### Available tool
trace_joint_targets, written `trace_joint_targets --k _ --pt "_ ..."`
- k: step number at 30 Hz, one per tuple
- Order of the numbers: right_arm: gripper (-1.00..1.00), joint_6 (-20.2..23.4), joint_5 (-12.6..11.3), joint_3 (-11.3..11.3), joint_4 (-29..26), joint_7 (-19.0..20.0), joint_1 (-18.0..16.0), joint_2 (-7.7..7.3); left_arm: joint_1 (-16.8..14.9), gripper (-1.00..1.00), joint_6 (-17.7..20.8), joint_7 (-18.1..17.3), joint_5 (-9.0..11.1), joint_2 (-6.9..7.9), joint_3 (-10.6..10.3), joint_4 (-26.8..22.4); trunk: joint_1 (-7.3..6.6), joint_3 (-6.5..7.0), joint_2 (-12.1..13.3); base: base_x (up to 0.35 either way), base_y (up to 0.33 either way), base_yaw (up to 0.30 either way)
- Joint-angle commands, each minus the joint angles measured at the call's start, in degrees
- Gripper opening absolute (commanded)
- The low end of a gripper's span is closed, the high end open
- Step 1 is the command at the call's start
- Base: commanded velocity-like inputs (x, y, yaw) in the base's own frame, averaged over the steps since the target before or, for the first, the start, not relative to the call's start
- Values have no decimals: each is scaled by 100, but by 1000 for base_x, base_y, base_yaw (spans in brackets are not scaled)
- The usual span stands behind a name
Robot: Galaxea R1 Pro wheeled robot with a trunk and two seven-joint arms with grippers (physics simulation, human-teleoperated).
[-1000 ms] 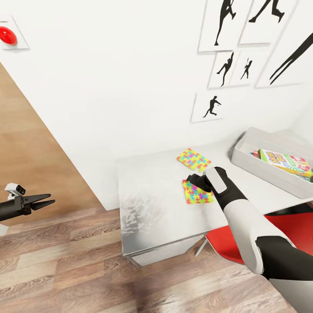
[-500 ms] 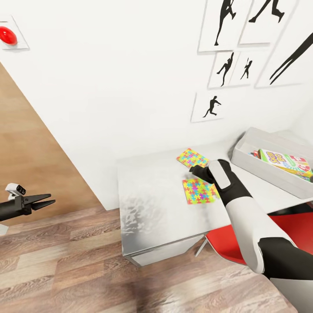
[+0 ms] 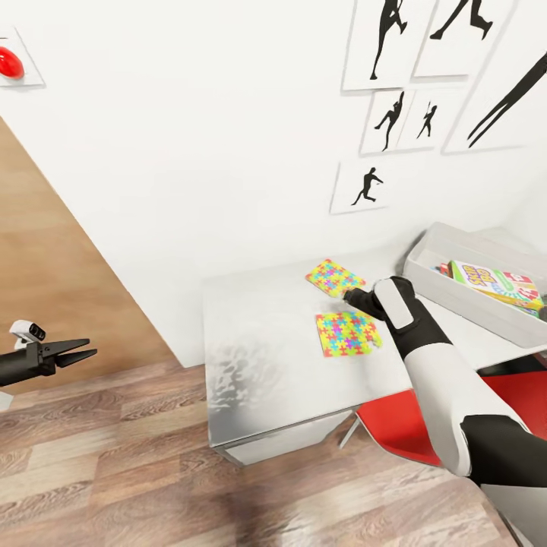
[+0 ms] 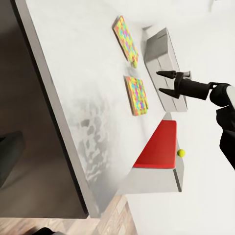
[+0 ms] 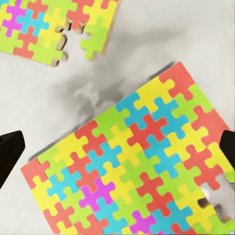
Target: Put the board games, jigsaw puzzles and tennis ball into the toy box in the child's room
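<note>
Two jigsaw puzzles lie flat on the pale table (image 3: pixel 258 342), one farther back (image 3: pixel 332 275) and one nearer (image 3: pixel 346 333). My right gripper (image 3: pixel 354 296) hovers open just above the table between them, holding nothing. In the right wrist view its black fingertips (image 5: pixel 11 152) straddle one puzzle (image 5: pixel 132 166), and a corner of the other puzzle (image 5: pixel 44 29) shows. The left wrist view shows that gripper (image 4: pixel 160 82) open above both puzzles (image 4: pixel 136 95). The grey toy box (image 3: pixel 456 298) holds the SKIP-BO board game (image 3: pixel 494 282). A small yellow-green ball (image 4: pixel 181 152) shows beside the red chair seat. My left gripper (image 3: pixel 76 352) hangs open over the floor.
A red chair (image 3: pixel 425 425) is tucked under the table's right side, below my right forearm. The white wall with black silhouette prints (image 3: pixel 365 186) runs directly behind the table. Wood-plank floor (image 3: pixel 114 471) lies open at the left and front.
My right gripper has moved off the nearer puzzle toward the farther one, uncovering the nearer puzzle. The head view shifted slightly. The left arm has not moved.
</note>
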Motion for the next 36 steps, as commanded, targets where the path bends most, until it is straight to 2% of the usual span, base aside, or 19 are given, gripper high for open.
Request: trace_joint_targets --k 1,3,11,24,36 --pt "100 6 -64 21 -5 -64 -3 -35 -4 100 61 -21 0 2 -4 -1 3 -9 -10 0 -69 0" --pt "100 6 -65 21 -5 -85 -1 -105 -4 100 61 -21 -1 2 -4 -1 3 -9 -10 0 -45 0" --pt "100 6 -72 18 4 -105 1 -226 -4 100 61 -21 -2 2 -4 -1 3 -9 -10 0 -12 0" --pt "100 -3 -76 20 25 -106 10 -250 -4 100 61 -21 -2 3 -4 -1 3 -9 -10 5 0 0" --pt "100 -8 -80 20 26 -106 19 -250 -4 100 53 -21 -2 5 -4 -1 3 -9 -10 128 0 0"
